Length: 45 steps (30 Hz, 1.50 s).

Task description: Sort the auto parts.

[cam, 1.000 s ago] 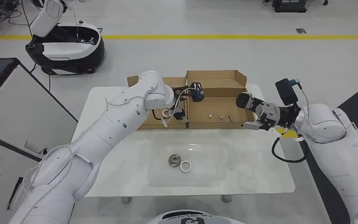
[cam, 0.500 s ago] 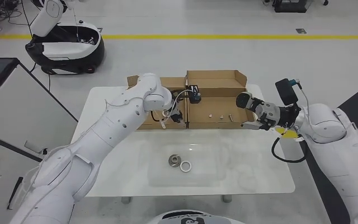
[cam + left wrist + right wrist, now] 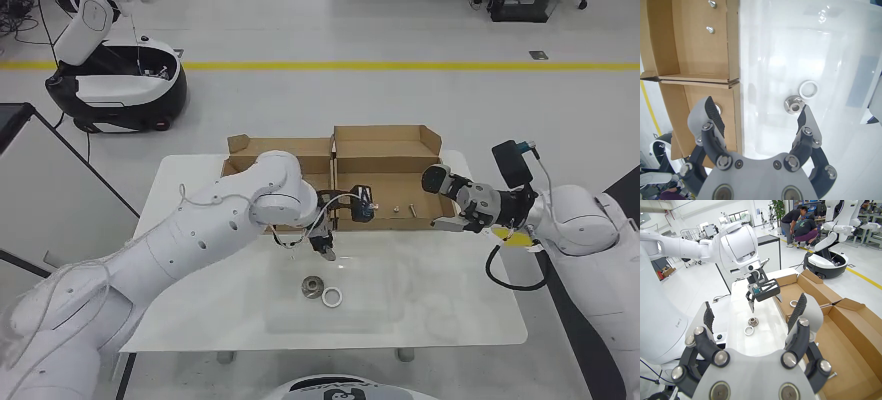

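We record left gripper (image 3: 756,106) spread wide, empty, near flanged hub (image 3: 312,287) at top-view centre; right gripper (image 3: 755,300) likewise wide, empty.

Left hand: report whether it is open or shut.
Open: the left hand has its fingers wide apart, empty, near the silver flanged metal hub.

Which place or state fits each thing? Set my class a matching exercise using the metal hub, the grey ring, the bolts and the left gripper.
Things:
1. metal hub
2. grey ring
3. bolts
4. left gripper

Places or states:
A. in the box nearer the right gripper
B. open, above the table
C. on the table beside a white ring
D. in the box farther from the right gripper

Pairs: 1-C, 2-D, 3-A, 4-B.
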Motion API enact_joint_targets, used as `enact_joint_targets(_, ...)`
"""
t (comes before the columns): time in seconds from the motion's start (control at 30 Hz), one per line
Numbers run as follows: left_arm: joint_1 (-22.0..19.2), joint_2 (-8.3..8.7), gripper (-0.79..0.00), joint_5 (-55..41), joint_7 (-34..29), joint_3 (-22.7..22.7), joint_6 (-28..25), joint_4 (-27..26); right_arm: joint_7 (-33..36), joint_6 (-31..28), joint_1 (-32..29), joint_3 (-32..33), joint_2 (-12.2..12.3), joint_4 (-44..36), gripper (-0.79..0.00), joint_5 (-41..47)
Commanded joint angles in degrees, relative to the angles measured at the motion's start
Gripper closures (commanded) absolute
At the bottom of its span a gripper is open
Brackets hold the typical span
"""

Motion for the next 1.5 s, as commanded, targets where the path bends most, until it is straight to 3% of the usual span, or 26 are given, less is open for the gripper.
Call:
enact_joint_targets(0.0, -1.92, 1.05, -0.785, -2.78, -0.8, 2.77, 0.83, -2.29, 0.0, 0.0, 0.0, 0.0, 0.0, 0.0, -0.785, 0.0)
enact_joint_targets(0.13, -4.95, 2.25, -0.785, -5.67, -1.64, 7.71, 1.67, -4.68, 0.0, 0.0, 0.0, 0.0, 0.0, 0.0, -0.785, 0.0)
enact_joint_targets(0.3, -6.33, 2.06, -0.745, -6.96, -0.67, 11.54, 0.71, -5.27, 0.0, 0.0, 0.0, 0.0, 0.0, 0.0, -0.785, 0.0)
enact_joint_targets(0.47, -4.48, 1.13, -0.588, -5.83, -0.46, 11.54, 0.5, -4.83, 0.0, 0.0, 0.0, 0.0, 0.0, 0.0, -0.785, 0.0)
enact_joint_targets(0.67, -2.62, -0.3, -0.523, -4.73, -0.57, 11.54, 0.6, -2.88, 0.0, 0.0, 0.0, 0.0, 0.0, 0.0, -0.785, 0.0)
enact_joint_targets(0.73, -1.84, -0.92, -0.431, -4.52, 0.1, 11.54, -0.06, -2.14, 0.0, 0.0, 0.0, 0.0, 0.0, 0.0, -0.785, 0.0)
enact_joint_targets(0.83, -0.48, -1.98, -0.382, -1.84, -0.02, 11.54, 0.04, -1.01, 0.0, 0.0, 0.0, 0.0, 0.0, 0.0, -0.785, 0.0)
enact_joint_targets(1.03, 1.5, -4.15, -0.329, 1.32, 0.59, 11.54, -0.57, 1.17, 0.0, 0.0, 0.0, 0.0, 0.0, 0.0, -0.785, 0.0)
enact_joint_targets(1.47, 5.1, -6.95, -0.336, 5.17, 0.91, 11.54, -0.9, 6.72, 0.0, 0.0, 0.0, 0.0, 0.0, 0.0, -0.785, 0.0)
